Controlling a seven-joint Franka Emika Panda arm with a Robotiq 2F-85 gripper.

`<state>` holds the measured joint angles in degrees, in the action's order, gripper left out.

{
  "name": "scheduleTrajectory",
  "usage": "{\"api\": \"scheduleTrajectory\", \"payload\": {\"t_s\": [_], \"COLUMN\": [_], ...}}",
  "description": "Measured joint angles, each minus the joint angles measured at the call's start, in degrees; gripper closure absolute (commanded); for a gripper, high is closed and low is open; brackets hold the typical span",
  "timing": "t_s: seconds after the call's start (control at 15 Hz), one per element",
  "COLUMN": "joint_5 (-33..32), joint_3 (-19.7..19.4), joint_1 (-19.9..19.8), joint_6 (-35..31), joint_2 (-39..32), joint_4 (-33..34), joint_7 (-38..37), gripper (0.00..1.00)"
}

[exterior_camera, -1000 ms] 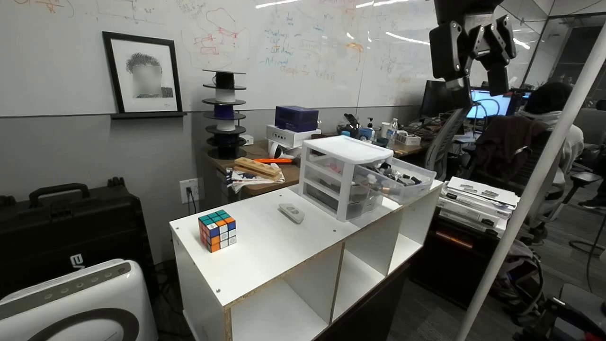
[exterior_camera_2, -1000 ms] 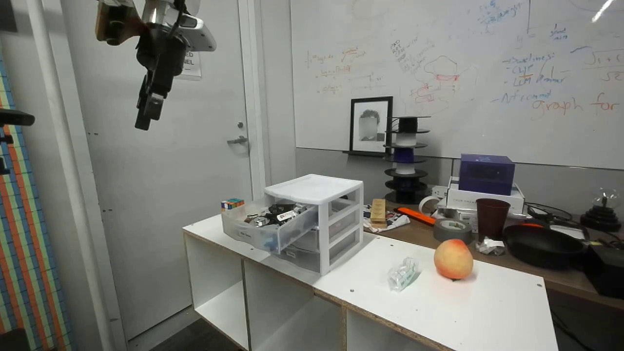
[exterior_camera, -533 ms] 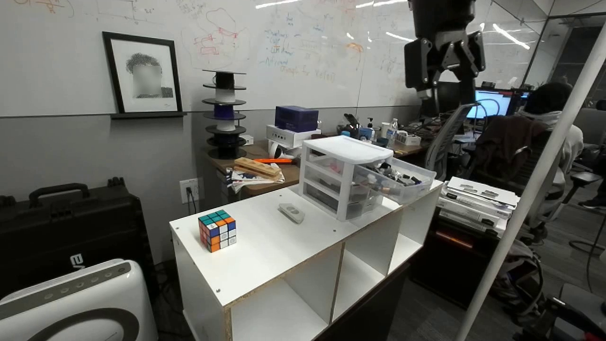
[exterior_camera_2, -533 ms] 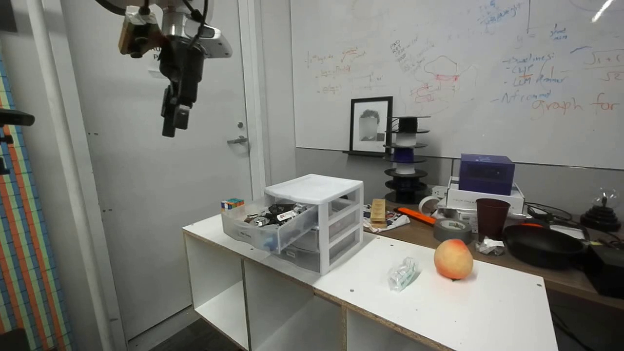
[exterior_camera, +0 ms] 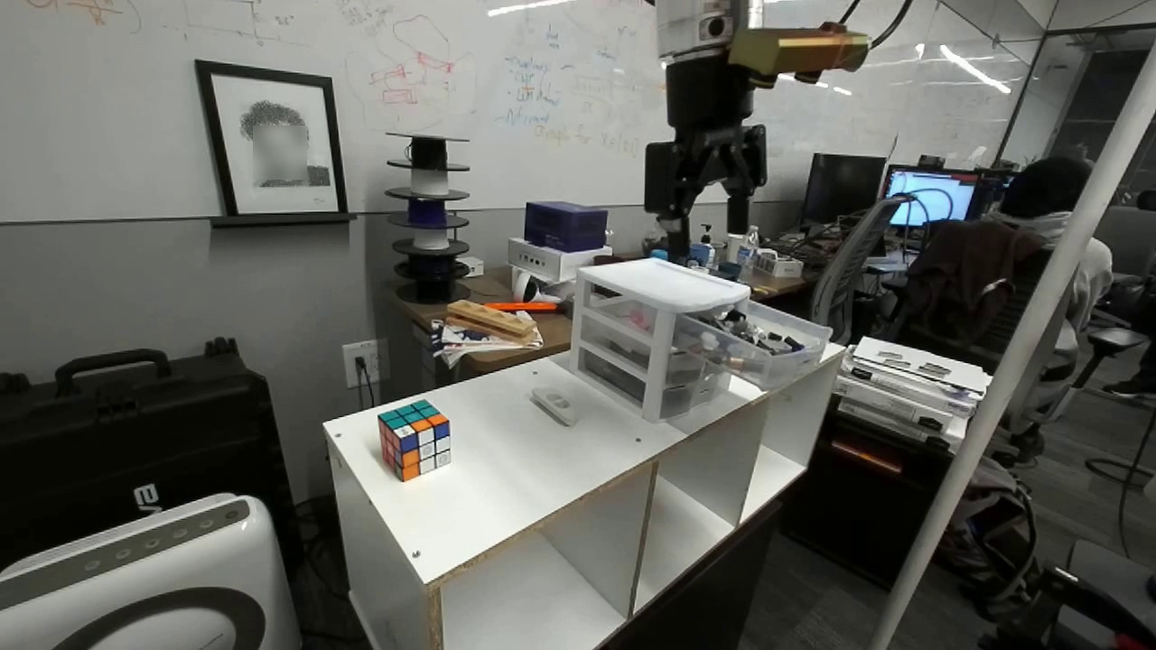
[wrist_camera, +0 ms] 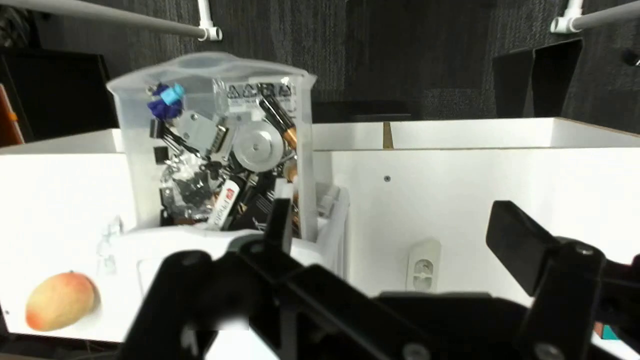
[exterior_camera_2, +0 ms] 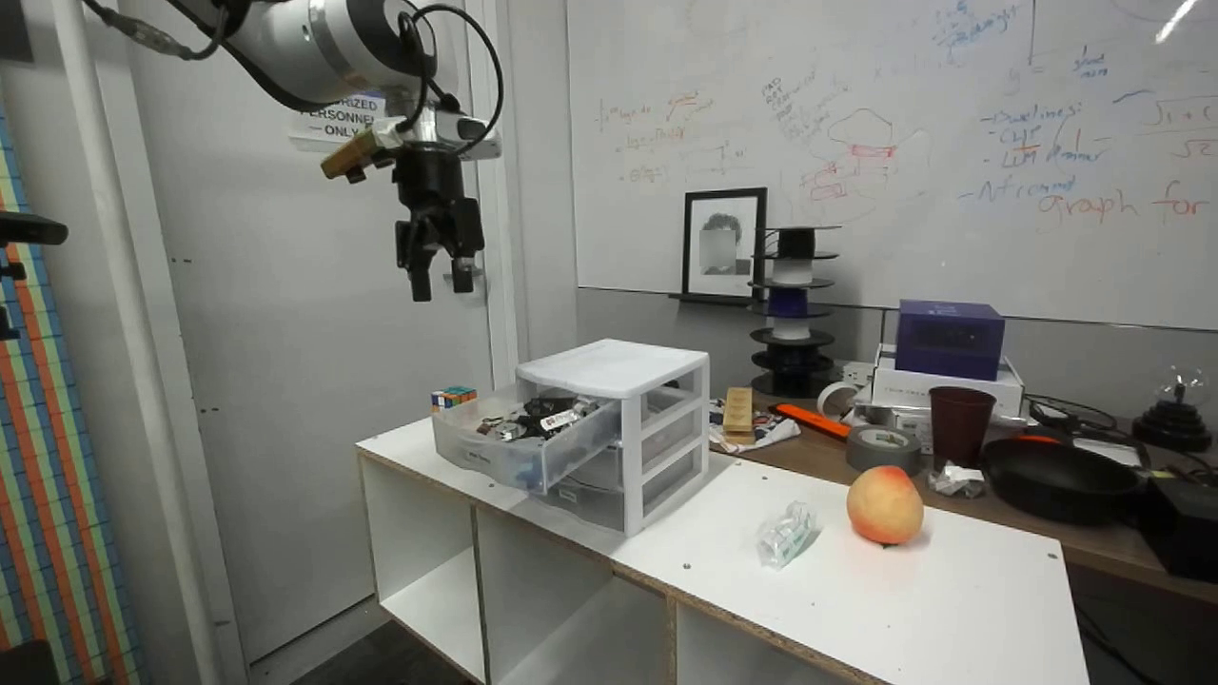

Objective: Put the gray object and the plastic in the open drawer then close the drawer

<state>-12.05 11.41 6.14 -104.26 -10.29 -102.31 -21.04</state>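
Observation:
The gray object (exterior_camera: 554, 406) lies flat on the white shelf top beside the drawer unit; in the wrist view this gray object (wrist_camera: 423, 267) shows below and between the spread fingers, its near end hidden by the gripper body. Crumpled clear plastic (exterior_camera_2: 788, 536) rests on the unit's opposite side, and the plastic (wrist_camera: 107, 245) is faint in the wrist view. The translucent top drawer (exterior_camera_2: 476, 459) is pulled out, full of small parts. My gripper (exterior_camera_2: 442, 285), open and holding nothing, hangs well above the unit, pointing down; it also appears in an exterior view as the gripper (exterior_camera: 709, 236).
The white drawer unit (exterior_camera_2: 614, 366) stands on the shelf between gray object and plastic. A puzzle cube (exterior_camera: 415, 440) sits near one shelf end, a peach-coloured fruit (exterior_camera_2: 885, 506) near the plastic. A cluttered brown desk (exterior_camera_2: 828, 457) runs behind. A pale pole (exterior_camera: 984, 388) rises at one side.
The arm has swung in toward the drawer unit and come lower. My gripper has turned, its fingers pointing down and spread throughout. Objects on the shelf have not moved.

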Motion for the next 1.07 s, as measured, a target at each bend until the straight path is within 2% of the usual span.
{"api": "scheduleTrajectory", "payload": {"t_s": [0.27, 0.47, 0.8, 1.07], "joint_5": [-1.9, -3.5, -3.6, -1.5], "joint_3": [-0.9, -3.0, -6.5, -7.5], "joint_1": [3.2, 5.0, 5.7, 5.7], "joint_6": [-3.6, -6.9, -10.8, -11.9], "joint_2": [-7.4, -12.5, -18.7, -23.1], "joint_4": [5.4, 8.5, 10.9, 13.9], "joint_7": [0.1, 0.1, -0.1, -0.1], "gripper": [0.0, 0.0, 0.0, 0.0]}}
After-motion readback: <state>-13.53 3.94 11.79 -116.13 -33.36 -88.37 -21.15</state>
